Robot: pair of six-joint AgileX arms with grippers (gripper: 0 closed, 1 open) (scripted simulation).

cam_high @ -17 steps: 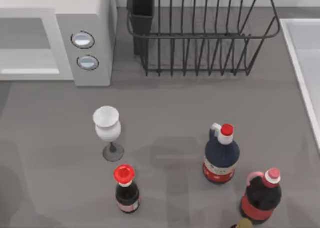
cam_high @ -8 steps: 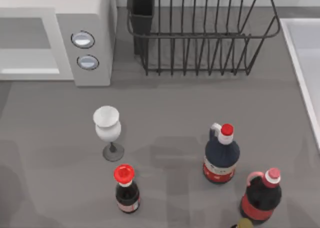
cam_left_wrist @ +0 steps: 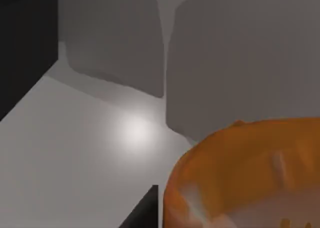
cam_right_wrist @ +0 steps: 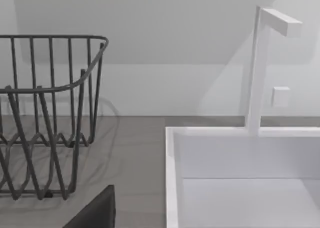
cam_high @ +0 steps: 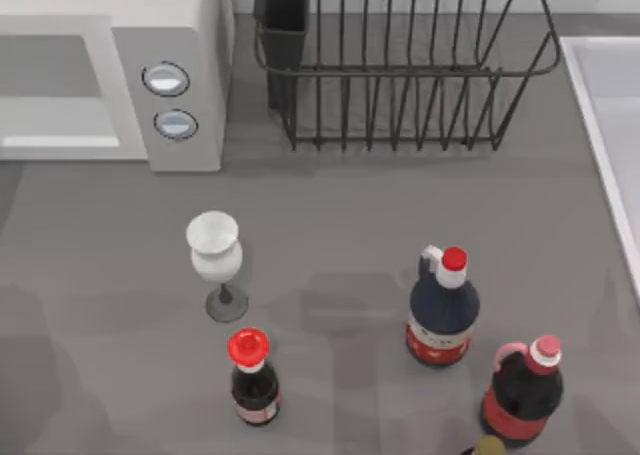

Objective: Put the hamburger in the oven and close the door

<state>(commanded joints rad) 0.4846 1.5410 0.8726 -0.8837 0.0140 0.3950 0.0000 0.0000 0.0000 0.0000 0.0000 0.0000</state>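
**Burger at the oven, door still to shut**

Left wrist view puts the hamburger (cam_left_wrist: 240, 175) at the lower right of the frame, very close to the lens, its orange bun edged with a whitish patch. Behind it run pale grey walls and a lit floor, which I take to be the inside of the oven (cam_left_wrist: 115, 153). So close to the camera, the burger is probably carried by the left gripper, though no finger is plainly seen and I cannot tell whether that pincer is clenched or released.

In the top view the oven (cam_high: 175, 35) sits at the upper left of the frame, two silver knobs (cam_high: 166, 78) on its side panel; the pale frame (cam_high: 95, 85) beside them looks like the open mouth or the door, I cannot tell which. A wire rack (cam_high: 400, 75) fills the upper middle, a wine glass (cam_high: 214, 250) stands left of centre, and three dark, red-capped bottles (cam_high: 443, 310) stand low in the frame. Their labels are red and white, with no writing readable.

The right wrist view faces the rack and a white sink (cam_right_wrist: 240, 178), so the right arm seems parked; its pincer I cannot tell either.
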